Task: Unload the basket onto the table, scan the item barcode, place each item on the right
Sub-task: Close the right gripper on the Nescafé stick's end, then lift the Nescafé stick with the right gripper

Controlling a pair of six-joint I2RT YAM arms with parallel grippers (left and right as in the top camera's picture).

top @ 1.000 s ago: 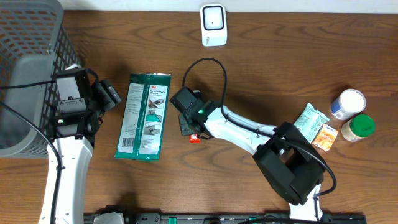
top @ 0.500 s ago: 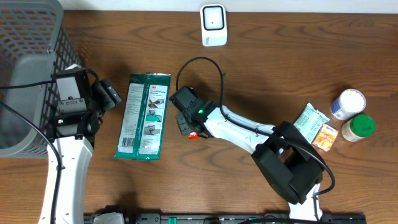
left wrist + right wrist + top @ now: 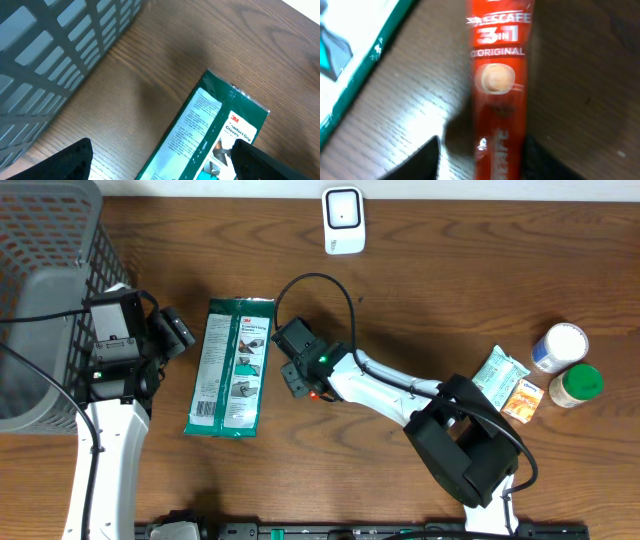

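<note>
Grasping step: slim red Nescafé sachet lies on the wooden bench between the right gripper's parted jaws; left gripper jaws wide. Next, close, lift toward white scanner.

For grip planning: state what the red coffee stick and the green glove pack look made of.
Coffee stick: glossy plastic or foil film, judging by its sheen. Glove pack: probably thin plastic film, with a crimped top seal.

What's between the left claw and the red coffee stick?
The green glove packet lies between the left gripper and the red coffee stick, clearest in the overhead view.
</note>
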